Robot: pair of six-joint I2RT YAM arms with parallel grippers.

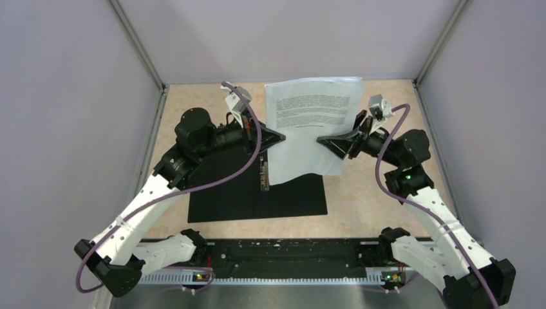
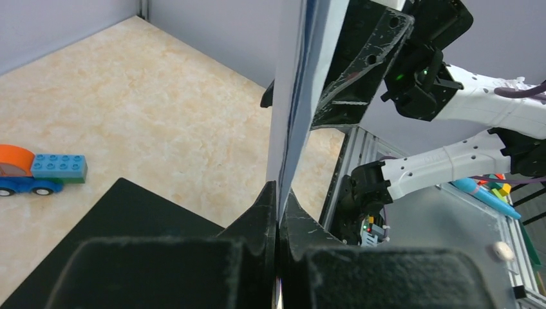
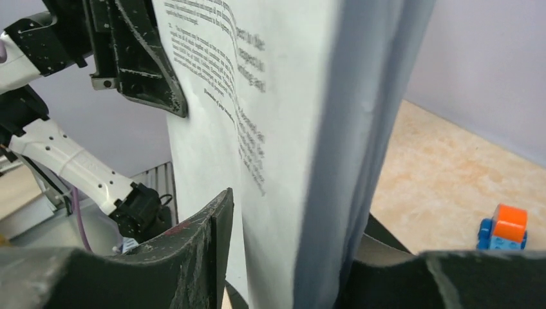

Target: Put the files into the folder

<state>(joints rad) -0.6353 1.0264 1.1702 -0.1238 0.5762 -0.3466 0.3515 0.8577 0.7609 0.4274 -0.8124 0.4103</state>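
Tan marbled bench (image 1: 376,193), one open folder (image 1: 257,196), one stack of files (image 1: 312,122) held up over it.
Left pincer (image 1: 281,137) is clamped tight on the thin white printed sheets' left edge; right pincer (image 1: 320,139) stands partly open, fingers either side of them.

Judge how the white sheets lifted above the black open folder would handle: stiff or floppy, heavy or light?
Probably floppy: the files curl visibly in the right wrist view. Likely light: the left gripper holds them up by a thin edge pinch. With the jaws of the right gripper apart, they may sag toward the folder.
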